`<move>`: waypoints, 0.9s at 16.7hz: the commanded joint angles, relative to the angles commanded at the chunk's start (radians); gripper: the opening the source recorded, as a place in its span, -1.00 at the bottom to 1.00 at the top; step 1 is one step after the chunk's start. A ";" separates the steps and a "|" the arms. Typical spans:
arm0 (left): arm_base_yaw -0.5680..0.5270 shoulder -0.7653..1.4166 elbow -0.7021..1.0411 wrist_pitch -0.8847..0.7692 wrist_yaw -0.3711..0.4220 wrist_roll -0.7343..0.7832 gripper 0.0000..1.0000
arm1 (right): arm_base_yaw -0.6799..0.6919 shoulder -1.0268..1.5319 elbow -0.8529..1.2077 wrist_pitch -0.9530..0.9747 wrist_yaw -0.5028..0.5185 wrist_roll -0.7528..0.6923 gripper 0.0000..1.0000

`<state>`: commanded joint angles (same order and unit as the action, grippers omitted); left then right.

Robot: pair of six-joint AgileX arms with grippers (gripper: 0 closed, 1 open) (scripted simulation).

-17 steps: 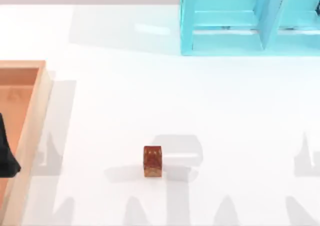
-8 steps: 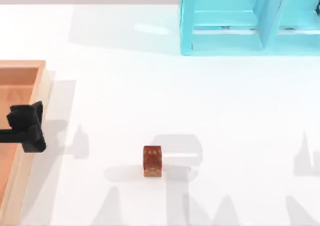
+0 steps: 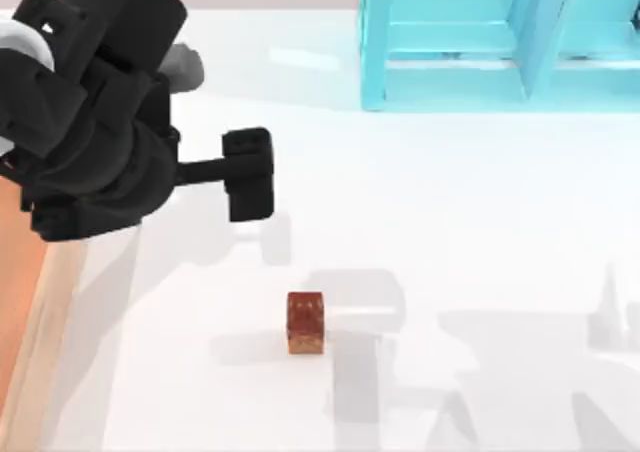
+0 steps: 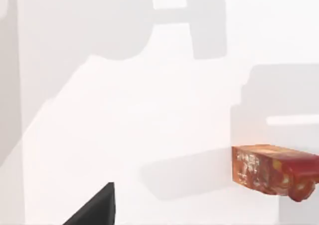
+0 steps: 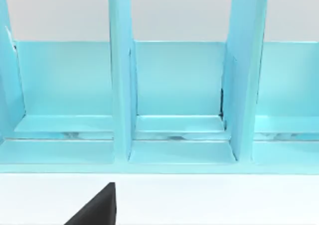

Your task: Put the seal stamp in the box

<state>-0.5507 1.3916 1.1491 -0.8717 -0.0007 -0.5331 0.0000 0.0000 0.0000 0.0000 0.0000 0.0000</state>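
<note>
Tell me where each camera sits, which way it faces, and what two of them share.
Top view: above the table, looking down on the seal stamp, the box, the turquoise shelf and the left gripper.
Left wrist view: on the left arm, facing the table and seal stamp, shared with the top view.
Right wrist view: on the right arm, facing the turquoise shelf.

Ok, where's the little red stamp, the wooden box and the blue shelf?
seal stamp [image 3: 305, 321], top view, middle of its mottled top.
box [image 3: 45, 307], top view, its light tan rim by the table's left edge.
blue shelf [image 3: 450, 67], top view, its lower ledge.
</note>
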 joint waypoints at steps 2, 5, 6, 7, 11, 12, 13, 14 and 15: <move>-0.068 0.177 0.141 -0.104 0.002 -0.066 1.00 | 0.000 0.000 0.000 0.000 0.000 0.000 1.00; -0.151 0.388 0.311 -0.236 0.003 -0.146 1.00 | 0.000 0.000 0.000 0.000 0.000 0.000 1.00; -0.172 0.440 0.354 -0.272 0.003 -0.167 1.00 | 0.000 0.000 0.000 0.000 0.000 0.000 1.00; -0.191 0.483 0.390 -0.302 0.003 -0.184 1.00 | 0.000 0.000 0.000 0.000 0.000 0.000 1.00; -0.222 0.552 0.451 -0.355 0.002 -0.214 1.00 | 0.000 0.000 0.000 0.000 0.000 0.000 1.00; -0.222 0.552 0.451 -0.355 0.002 -0.214 1.00 | 0.000 0.000 0.000 0.000 0.000 0.000 1.00; -0.222 0.552 0.451 -0.355 0.002 -0.214 1.00 | 0.000 0.000 0.000 0.000 0.000 0.000 1.00; -0.222 0.552 0.451 -0.355 0.002 -0.214 1.00 | 0.000 0.000 0.000 0.000 0.000 0.000 1.00; -0.217 0.550 0.448 -0.353 0.002 -0.213 1.00 | 0.000 0.000 0.000 0.000 0.000 0.000 1.00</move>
<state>-0.7682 1.9414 1.5974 -1.2244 0.0013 -0.7460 0.0000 0.0000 0.0000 0.0000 0.0000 0.0000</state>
